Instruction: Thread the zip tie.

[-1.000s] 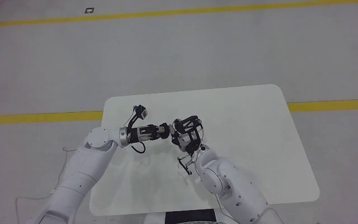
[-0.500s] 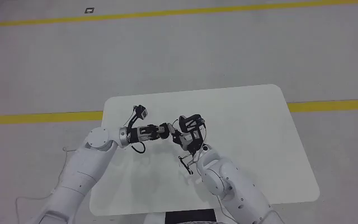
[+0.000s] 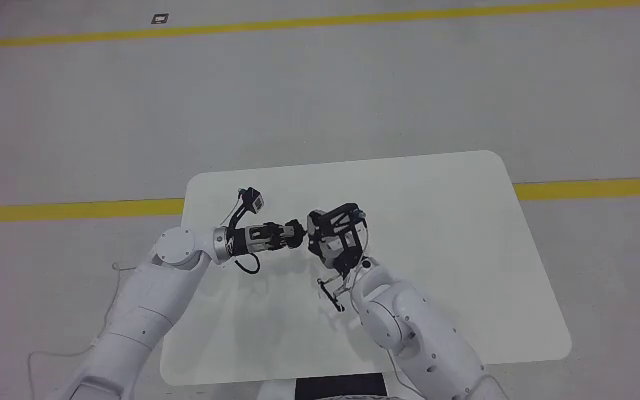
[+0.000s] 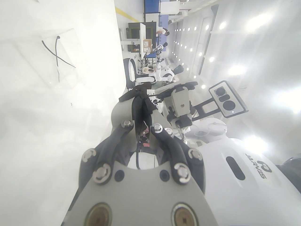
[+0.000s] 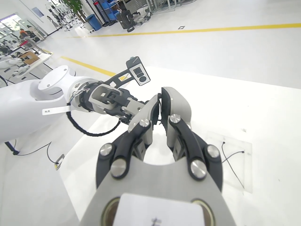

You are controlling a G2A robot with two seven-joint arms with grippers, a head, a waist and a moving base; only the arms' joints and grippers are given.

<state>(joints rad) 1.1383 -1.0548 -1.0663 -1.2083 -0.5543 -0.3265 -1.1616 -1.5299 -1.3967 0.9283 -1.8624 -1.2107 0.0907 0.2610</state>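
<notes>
Of the zip tie only a short dark strand shows between the pads of the right gripper; the remainder is hidden. Tips of the left gripper are concealed behind them. Top view, 9 o'clock on the table: tie too small to discern.

My left gripper is facing my right gripper above the table. Zip ties are lying crossed on a sheet.

Bright ceiling lights flare hazily in left wrist view, table blown out white, wrist views fisheye-bent at edges.
</notes>
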